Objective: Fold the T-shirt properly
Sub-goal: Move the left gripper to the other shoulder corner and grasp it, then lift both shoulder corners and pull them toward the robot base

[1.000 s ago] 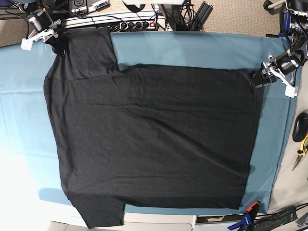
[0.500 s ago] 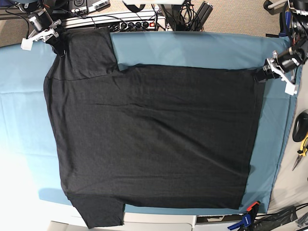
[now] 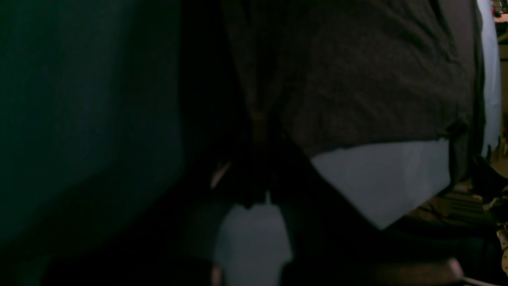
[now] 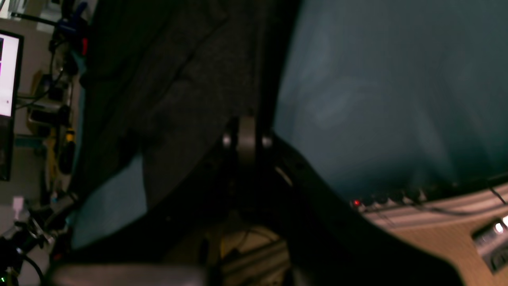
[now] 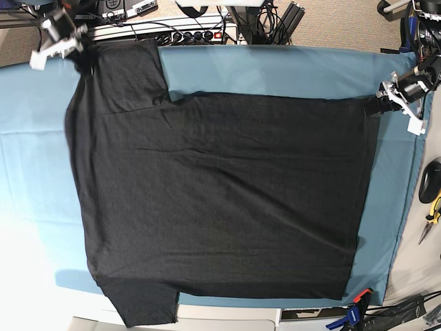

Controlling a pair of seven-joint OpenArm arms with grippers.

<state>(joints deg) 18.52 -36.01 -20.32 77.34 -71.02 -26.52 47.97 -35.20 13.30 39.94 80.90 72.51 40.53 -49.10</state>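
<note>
The black T-shirt (image 5: 220, 193) lies spread flat on the teal cloth, one sleeve at the far left and one at the near left. My right gripper (image 5: 81, 56) is at the far left corner, shut on the shirt's edge beside the sleeve. The right wrist view shows its fingers (image 4: 247, 139) pressed together on the dark fabric (image 4: 178, 79). My left gripper (image 5: 377, 105) is at the far right hem corner, shut on the fabric. Its wrist view is very dark, with the T-shirt (image 3: 357, 79) running down into the jaws.
The teal table cloth (image 5: 275, 69) covers the table. A power strip with cables (image 5: 186, 33) runs along the far edge. A black object (image 5: 431, 181) and pliers (image 5: 433, 214) lie off the right side, and clamps (image 5: 355, 314) at the near right corner.
My left gripper closed on the hem corner and shifted slightly right. My right gripper shifted only slightly, and the shirt's left edge looks about the same.
</note>
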